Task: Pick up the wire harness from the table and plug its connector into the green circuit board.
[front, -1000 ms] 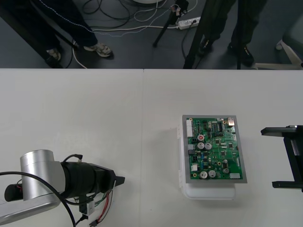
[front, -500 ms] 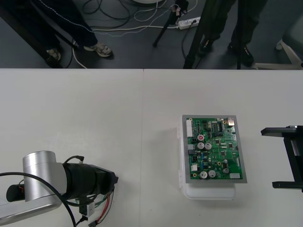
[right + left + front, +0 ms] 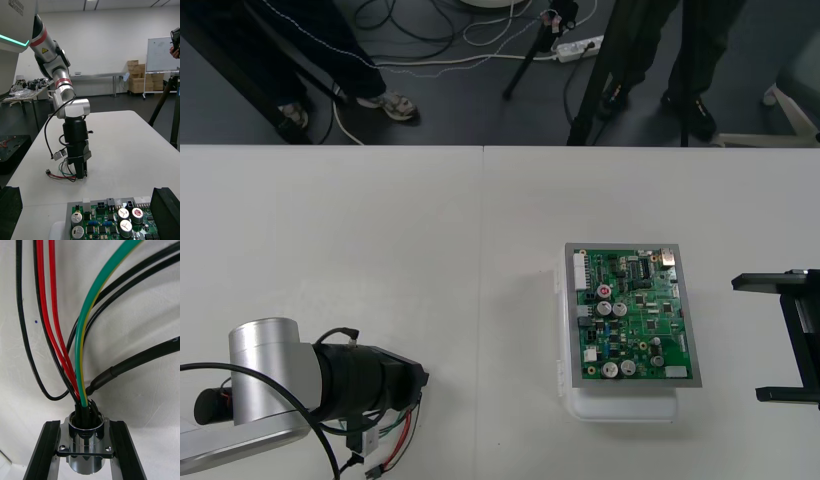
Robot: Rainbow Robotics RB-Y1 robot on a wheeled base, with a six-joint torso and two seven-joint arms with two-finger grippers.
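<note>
Left hand (image 3: 418, 382), counter (image 3: 380, 250) 7 o'clock, clamped on socket (image 3: 85, 444) of harness (image 3: 396, 438). Wires trail at its 6. Lift straight so plug (image 3: 48, 172) hangs free, then carry to board (image 3: 632, 315), 4 o'clock. Right hand (image 3: 748, 338) open, 3 o'clock.

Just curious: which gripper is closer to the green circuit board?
Right. The right gripper sits open beside the circuit board; the left gripper is far off, holding the wire harness.
</note>
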